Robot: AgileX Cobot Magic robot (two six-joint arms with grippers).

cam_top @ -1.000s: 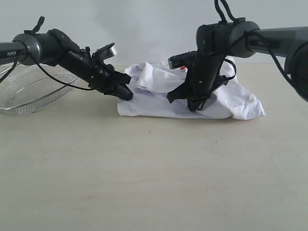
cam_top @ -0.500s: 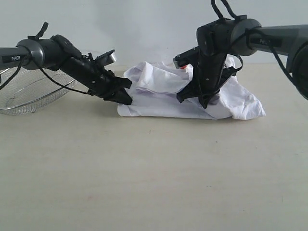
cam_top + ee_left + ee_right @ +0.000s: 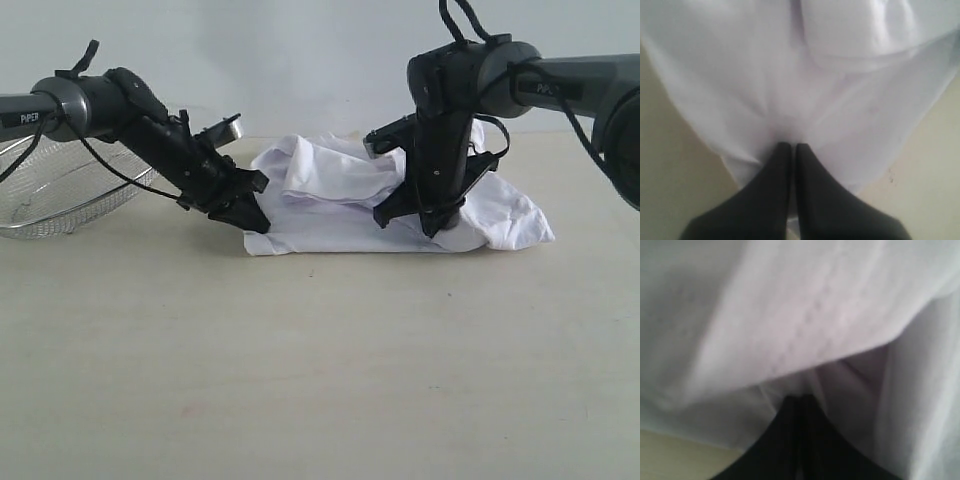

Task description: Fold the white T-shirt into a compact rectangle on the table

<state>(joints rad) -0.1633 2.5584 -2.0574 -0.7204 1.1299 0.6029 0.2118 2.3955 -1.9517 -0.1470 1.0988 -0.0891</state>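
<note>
The white T-shirt [image 3: 330, 175] lies bunched in a wrinkled heap on the table [image 3: 320, 370], toward its back. My left gripper [image 3: 258, 222] is low at the shirt's left front corner. In the left wrist view its black fingers [image 3: 775, 175] are pressed together, and the cloth [image 3: 815, 90] gathers at their tips. My right gripper [image 3: 432, 228] points down into the right half of the heap. In the right wrist view it is shut [image 3: 801, 399], with folds of the shirt [image 3: 790, 315] drawn in at the tips. No lettering shows on the shirt.
A silver wire-mesh basket [image 3: 60, 195] sits at the far left, just behind my left arm. Pale bare tabletop stretches in front of the shirt. A light wall stands behind the table.
The left gripper has sunk lower toward the table. The left has tipped downward at the shirt's corner. The right has shifted right, flattening the heap's front edge.
</note>
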